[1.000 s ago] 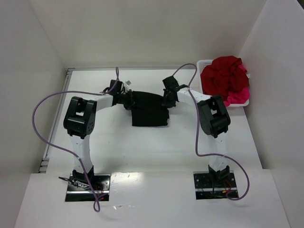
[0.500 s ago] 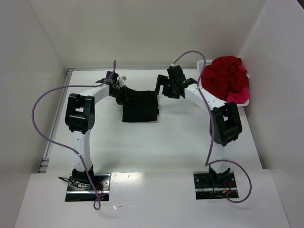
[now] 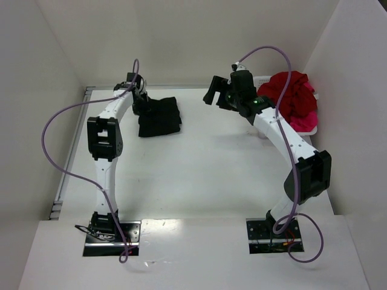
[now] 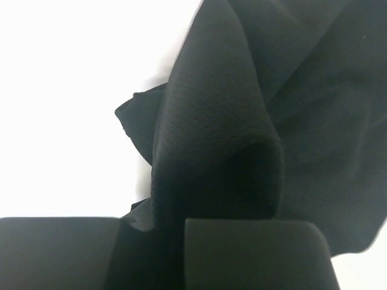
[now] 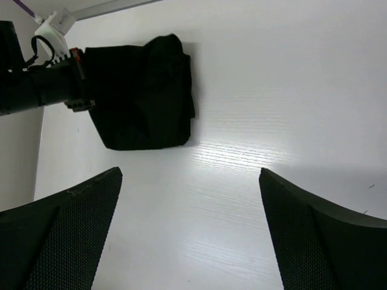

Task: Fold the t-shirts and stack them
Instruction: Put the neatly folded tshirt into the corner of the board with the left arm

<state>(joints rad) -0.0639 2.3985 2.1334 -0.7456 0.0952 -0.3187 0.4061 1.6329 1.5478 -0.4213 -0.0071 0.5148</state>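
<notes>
Reaching to the far left of the table [image 3: 199, 175], the left arm [image 3: 109, 130] stretches nearly straight in the top view, left gripper [image 3: 140, 104] clamped on the folded black t-shirt [image 3: 160, 116]; the right arm [image 3: 281, 136] arcs far, right gripper [image 3: 216, 96] splayed near the basket [image 3: 264, 79] of red and pink t-shirts [image 3: 290, 96]. Left wrist: cloth bunches between clenched fingers [image 4: 254, 254]. Right wrist: wide fingers [image 5: 54, 241] hover over table.

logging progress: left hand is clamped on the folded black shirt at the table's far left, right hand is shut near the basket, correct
No: the right hand is open, not shut; the right wrist view shows its fingers spread wide over the table. The rest holds: left hand clamped on the black shirt, right hand near the basket.
</notes>
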